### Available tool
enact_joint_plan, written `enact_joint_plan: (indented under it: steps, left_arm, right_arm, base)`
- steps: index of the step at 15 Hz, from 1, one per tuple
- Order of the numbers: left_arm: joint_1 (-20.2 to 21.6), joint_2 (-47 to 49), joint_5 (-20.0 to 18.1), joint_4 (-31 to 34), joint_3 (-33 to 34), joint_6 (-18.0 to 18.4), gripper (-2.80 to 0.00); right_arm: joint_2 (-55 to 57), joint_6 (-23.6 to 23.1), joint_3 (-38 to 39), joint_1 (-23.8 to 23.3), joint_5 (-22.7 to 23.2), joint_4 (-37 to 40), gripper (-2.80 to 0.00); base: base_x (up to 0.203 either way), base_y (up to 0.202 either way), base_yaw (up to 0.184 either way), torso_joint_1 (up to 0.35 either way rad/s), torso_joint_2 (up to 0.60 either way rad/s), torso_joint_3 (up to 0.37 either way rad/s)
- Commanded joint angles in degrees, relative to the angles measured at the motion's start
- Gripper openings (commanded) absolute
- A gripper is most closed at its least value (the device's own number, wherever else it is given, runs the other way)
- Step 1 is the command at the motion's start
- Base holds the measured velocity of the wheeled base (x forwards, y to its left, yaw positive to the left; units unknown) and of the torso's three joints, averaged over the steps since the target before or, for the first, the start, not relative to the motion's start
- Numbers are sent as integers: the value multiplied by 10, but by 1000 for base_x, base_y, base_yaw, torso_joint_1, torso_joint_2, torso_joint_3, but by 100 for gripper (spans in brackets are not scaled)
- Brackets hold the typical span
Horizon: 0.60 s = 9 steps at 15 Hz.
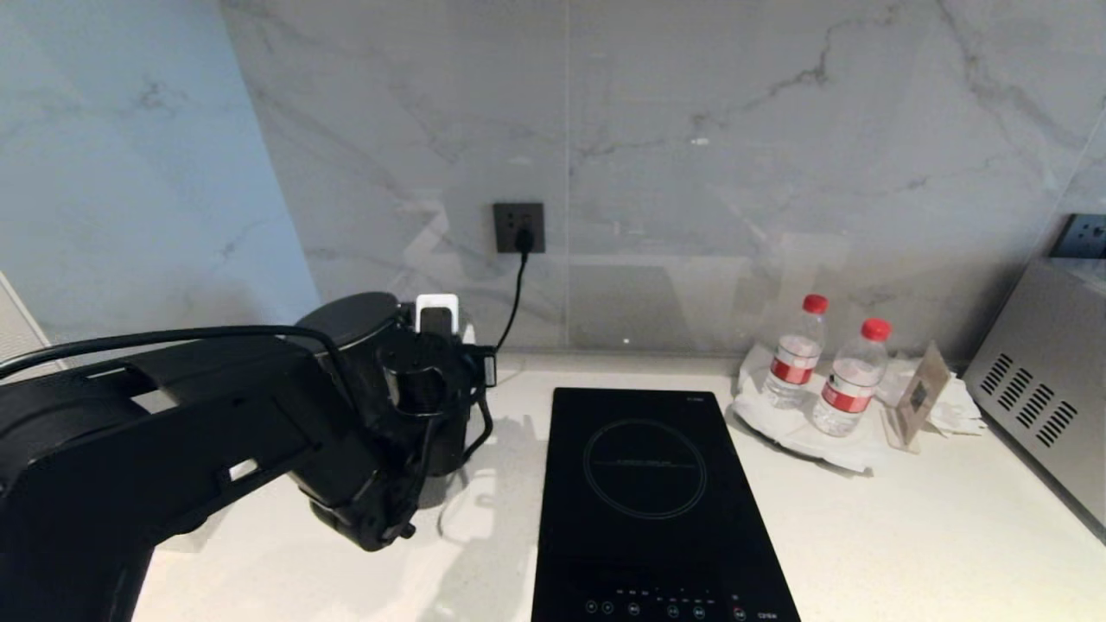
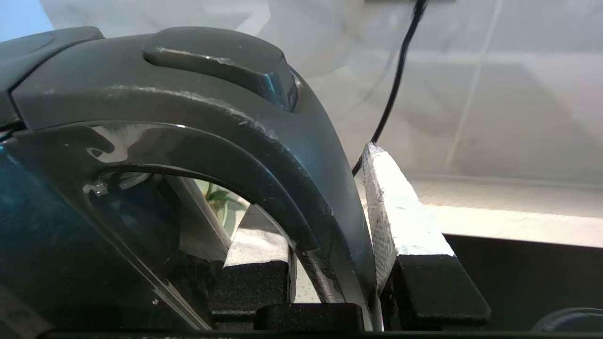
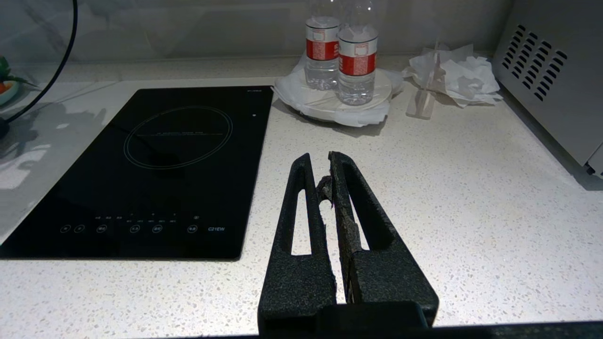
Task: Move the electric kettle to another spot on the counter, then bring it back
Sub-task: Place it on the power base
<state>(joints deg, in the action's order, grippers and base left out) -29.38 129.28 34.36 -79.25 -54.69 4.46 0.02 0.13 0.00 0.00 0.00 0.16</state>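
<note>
Kettle (image 1: 359, 324) first: I see it at the counter's (image 1: 907, 536) back left, beside the hob (image 1: 657, 510), my left claw (image 2: 330, 245) clamped around its loop handle (image 2: 264, 141). Whether it stands on its base I cannot tell, so I judge relocation and return both remain. My right claw (image 3: 330, 188) hovers closed and empty. Hob lettering reads "C21EW".

the left arm (image 1: 216, 423) reached across the electric kettle (image 1: 363, 324) beside the black induction hob (image 1: 648, 501) on the counter (image 1: 907, 536).
</note>
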Motion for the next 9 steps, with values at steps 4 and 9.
enact_joint_plan:
  steps: [4, 9]
  left_arm:
    - [15, 56, 16, 18, -67, 2, -280]
    - [27, 99, 28, 62, -149, 6, -280]
  right_arm:
    - [1, 0, 0, 0, 0, 0, -280]
    - [1, 0, 0, 0, 0, 0, -280]
  base:
    - [0, 0, 0, 0, 0, 0]
    - [0, 0, 0, 0, 0, 0]
